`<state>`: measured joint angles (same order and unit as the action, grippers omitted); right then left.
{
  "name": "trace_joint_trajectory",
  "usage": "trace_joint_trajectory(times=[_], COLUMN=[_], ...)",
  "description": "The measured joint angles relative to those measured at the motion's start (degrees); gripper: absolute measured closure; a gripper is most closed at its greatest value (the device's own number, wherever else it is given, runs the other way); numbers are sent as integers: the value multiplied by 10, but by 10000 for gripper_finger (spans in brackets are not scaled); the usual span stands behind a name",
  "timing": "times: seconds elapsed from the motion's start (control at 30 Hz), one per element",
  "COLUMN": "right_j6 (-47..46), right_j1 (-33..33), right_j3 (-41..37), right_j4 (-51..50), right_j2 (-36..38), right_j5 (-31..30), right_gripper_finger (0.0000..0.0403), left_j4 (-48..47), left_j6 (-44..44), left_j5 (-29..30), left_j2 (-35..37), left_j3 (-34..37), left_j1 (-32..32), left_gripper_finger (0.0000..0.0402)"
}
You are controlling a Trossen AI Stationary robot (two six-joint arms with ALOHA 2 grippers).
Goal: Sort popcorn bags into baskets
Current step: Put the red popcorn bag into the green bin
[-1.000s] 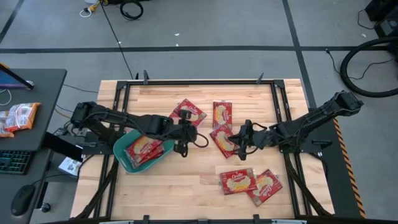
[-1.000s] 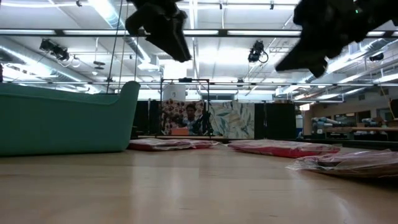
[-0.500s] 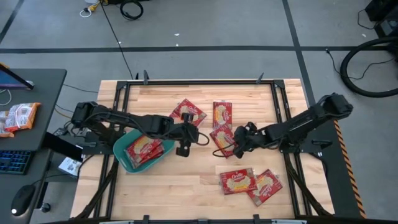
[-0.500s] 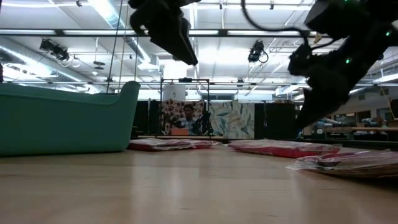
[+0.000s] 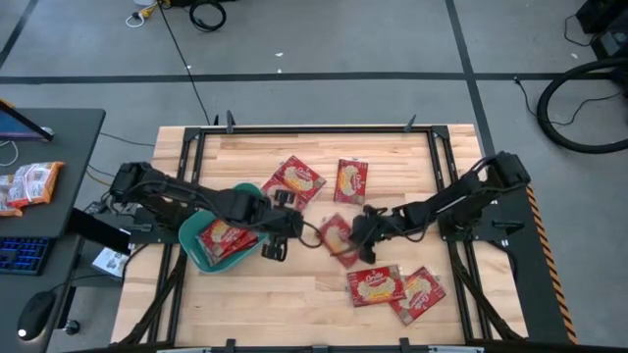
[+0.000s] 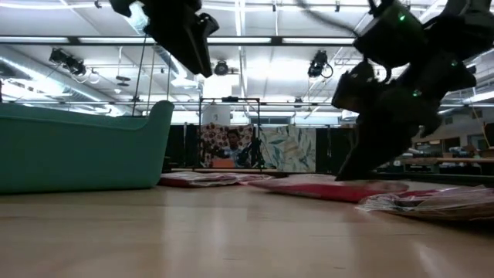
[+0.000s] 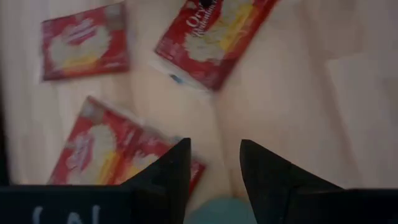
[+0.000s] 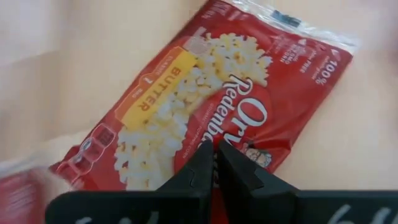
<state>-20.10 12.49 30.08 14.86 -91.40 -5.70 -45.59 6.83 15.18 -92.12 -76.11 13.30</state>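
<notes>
Right hand point(image 5: 359, 231) on popcorn bag point(image 5: 337, 238), mid-table

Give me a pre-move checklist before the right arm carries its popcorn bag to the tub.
1. Right gripper pinching the centre popcorn bag: not ok, fingers shut on top of it.
2. Bag clear of the table: not ok, one edge rests on the wood in the low view.
3. Teal basket has room: ok, partly filled.
4. Left gripper clear of the route: not ok, beside the basket rim.
5. Grip firmness: cannot tell.
</notes>
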Motion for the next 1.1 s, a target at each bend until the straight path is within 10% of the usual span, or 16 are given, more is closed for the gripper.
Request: trace_joint_trajectory(times=[0.17, 0.63, 1.1], right_j6=[37, -7, 18], right_j1=[11, 35, 12], right_j3=[7, 14, 13], right_j4=[38, -137, -182], right_j2=[13, 220, 327], right_j5=[87, -110, -62], right_gripper_finger=[376, 376, 376], left_j4=[27, 160, 342], left_j6=[17, 81, 154], left_j5=[-30, 14, 8], left_j2=[-17, -148, -251], left_j3=[-1, 0, -1], left_j1=[19, 80, 73], left_gripper_finger=[260, 260, 260])
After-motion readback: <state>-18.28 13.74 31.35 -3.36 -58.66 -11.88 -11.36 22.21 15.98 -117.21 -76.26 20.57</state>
